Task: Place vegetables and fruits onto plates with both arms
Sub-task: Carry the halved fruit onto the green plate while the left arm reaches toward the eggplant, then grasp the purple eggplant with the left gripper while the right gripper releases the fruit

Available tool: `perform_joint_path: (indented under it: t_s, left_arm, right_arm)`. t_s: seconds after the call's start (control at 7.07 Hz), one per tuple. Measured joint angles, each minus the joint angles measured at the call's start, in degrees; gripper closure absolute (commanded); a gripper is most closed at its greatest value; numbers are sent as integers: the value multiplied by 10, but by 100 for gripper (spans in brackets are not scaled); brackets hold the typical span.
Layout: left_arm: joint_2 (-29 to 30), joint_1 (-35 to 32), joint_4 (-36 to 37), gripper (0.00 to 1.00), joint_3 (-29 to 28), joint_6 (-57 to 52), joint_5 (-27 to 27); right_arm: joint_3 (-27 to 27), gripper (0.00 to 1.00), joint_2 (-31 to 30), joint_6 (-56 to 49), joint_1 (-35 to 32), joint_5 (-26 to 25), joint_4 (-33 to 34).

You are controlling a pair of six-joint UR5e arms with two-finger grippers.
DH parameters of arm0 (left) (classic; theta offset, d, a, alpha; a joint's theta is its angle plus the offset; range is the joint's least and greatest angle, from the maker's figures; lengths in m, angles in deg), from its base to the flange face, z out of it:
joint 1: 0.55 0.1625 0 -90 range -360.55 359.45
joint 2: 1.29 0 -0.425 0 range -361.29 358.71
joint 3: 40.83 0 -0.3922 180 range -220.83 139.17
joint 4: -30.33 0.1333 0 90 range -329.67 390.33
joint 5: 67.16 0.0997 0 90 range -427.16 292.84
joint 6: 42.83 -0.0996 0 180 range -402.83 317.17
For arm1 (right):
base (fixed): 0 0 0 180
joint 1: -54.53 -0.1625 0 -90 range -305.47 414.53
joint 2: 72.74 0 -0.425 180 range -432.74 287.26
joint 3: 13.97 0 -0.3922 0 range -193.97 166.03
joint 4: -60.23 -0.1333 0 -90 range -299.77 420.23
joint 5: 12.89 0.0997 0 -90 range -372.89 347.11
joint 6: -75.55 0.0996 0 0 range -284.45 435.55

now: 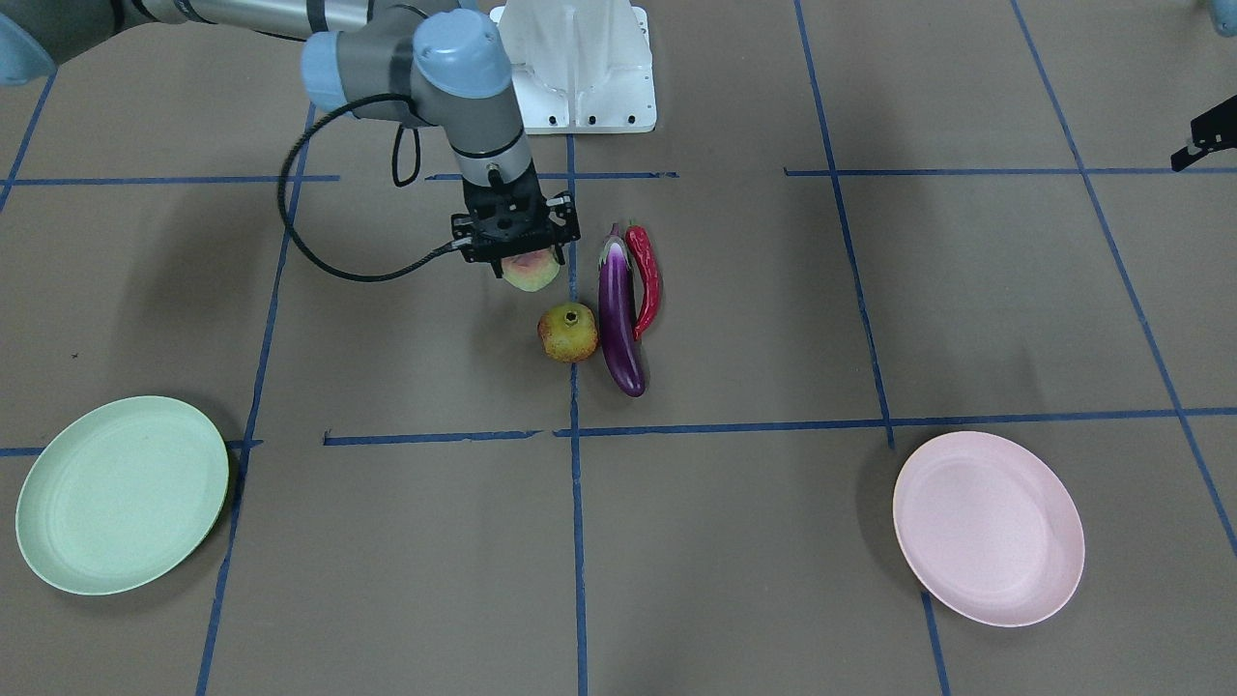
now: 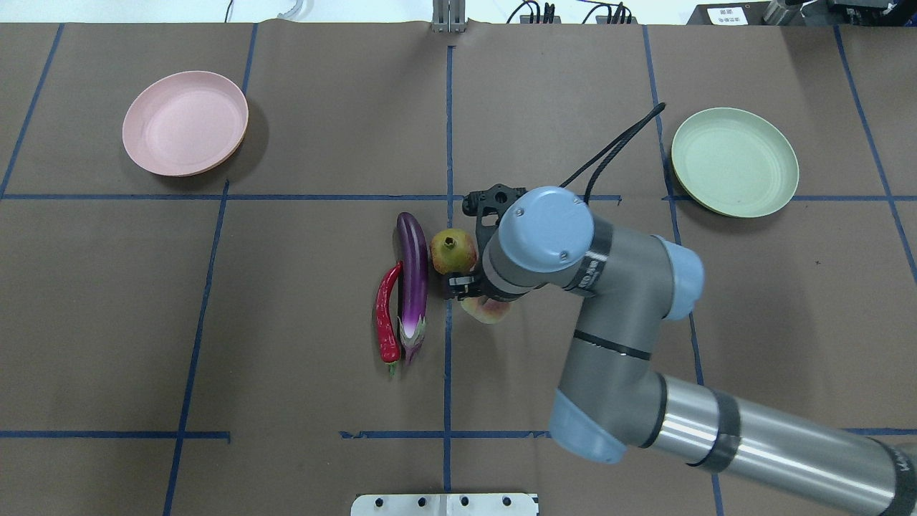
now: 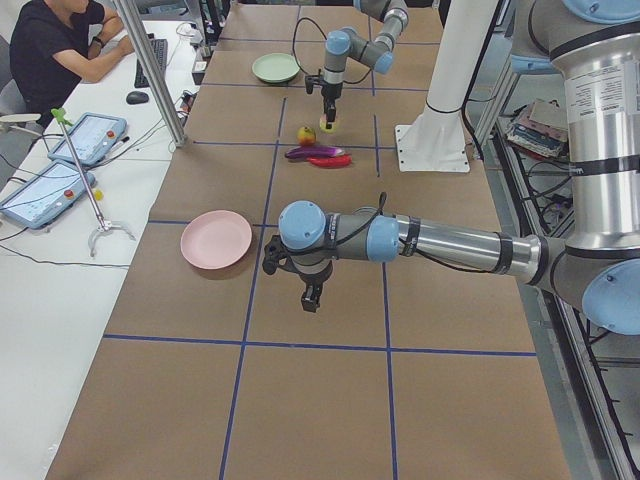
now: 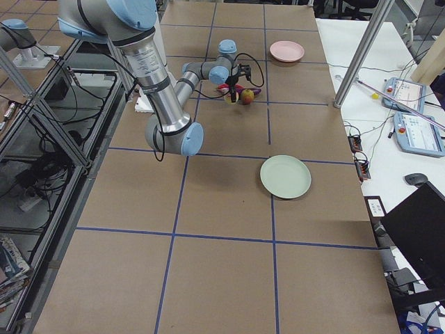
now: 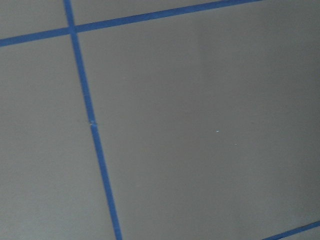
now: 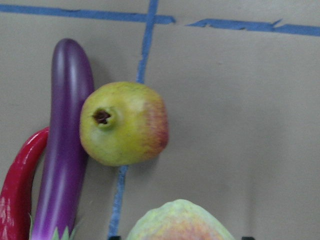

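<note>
My right gripper (image 1: 525, 253) reaches down onto the pink-yellow-green peach (image 1: 532, 275), with its jaws against the peach's two sides; the right wrist view shows the peach (image 6: 180, 222) at its bottom edge. The yellow-red pomegranate (image 1: 568, 332) lies just beyond, touching the purple eggplant (image 1: 618, 319). The red chili (image 1: 646, 280) lies along the eggplant's other side. The pale green plate (image 1: 121, 493) and the pale pink plate (image 1: 986, 527) are both bare. My left gripper (image 3: 311, 298) hovers over bare table near the pink plate; it is open.
The white base block (image 1: 580, 68) stands behind the produce. Blue tape lines (image 1: 577, 541) grid the brown table. A seated operator (image 3: 55, 50) and tablets (image 3: 50, 185) are at a side table beyond the pink plate's edge.
</note>
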Motion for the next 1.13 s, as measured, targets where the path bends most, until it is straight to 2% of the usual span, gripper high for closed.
perform_joint_path:
  t_s: [0.14,0.28,0.42,0.57,0.71,0.85,0.99,1.13]
  left_arm:
    - [11,32,-47,0,1,74,-14]
    - [35,79,-101,0,3,176,-16]
    - [80,139,-151,0,5,299,-6]
    - [149,216,-183,0,5,435,33]
    - [217,300,-194,0,5,552,97]
    - [272,383,-193,0,2,639,175]
    - [321,456,-182,0,-10,689,256]
    - [363,509,-167,0,-31,713,325]
  right_arm:
    - [-59,100,-51,-25,-49,49,20]
    - [-93,100,-104,-89,-99,82,29]
    - [-100,100,-154,-192,-153,98,32]
    - [-76,99,-188,-311,-214,102,32]
    - [-26,98,-196,-401,-262,102,30]
    - [43,97,-178,-452,-294,97,27]
    - [113,86,-144,-471,-311,85,24]
    - [165,68,-121,-476,-318,66,14]
